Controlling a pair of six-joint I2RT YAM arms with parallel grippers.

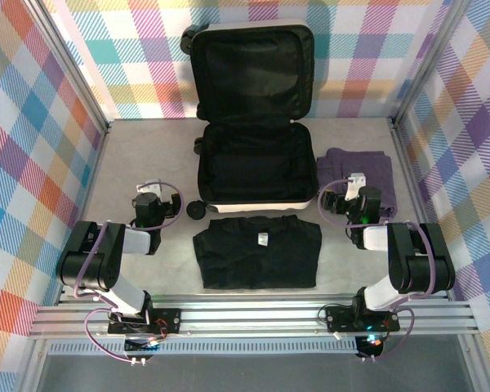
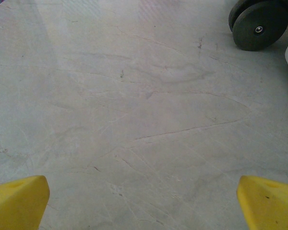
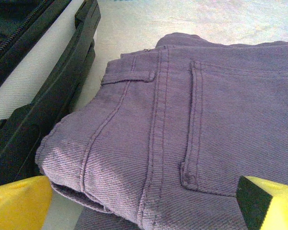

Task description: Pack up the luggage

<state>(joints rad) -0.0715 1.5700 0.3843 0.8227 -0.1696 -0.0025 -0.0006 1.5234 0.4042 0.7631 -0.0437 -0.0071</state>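
1. Luggage (image 1: 255,163) lies open at the back middle of the table (image 1: 139,155). Base is flat, lid stands upright against the back wall, black lining is bare.
2. Black shirt (image 1: 257,253) is folded just in front of the base, between the arms.
3. Purple trousers (image 1: 377,167) are folded just right of the base.
4. Left gripper (image 1: 149,194): jaws wide apart, nothing between them, over bare table near a wheel (image 2: 257,28).
5. Right gripper (image 1: 356,184): jaws wide apart, low over the trousers' near edge, gripping nothing.
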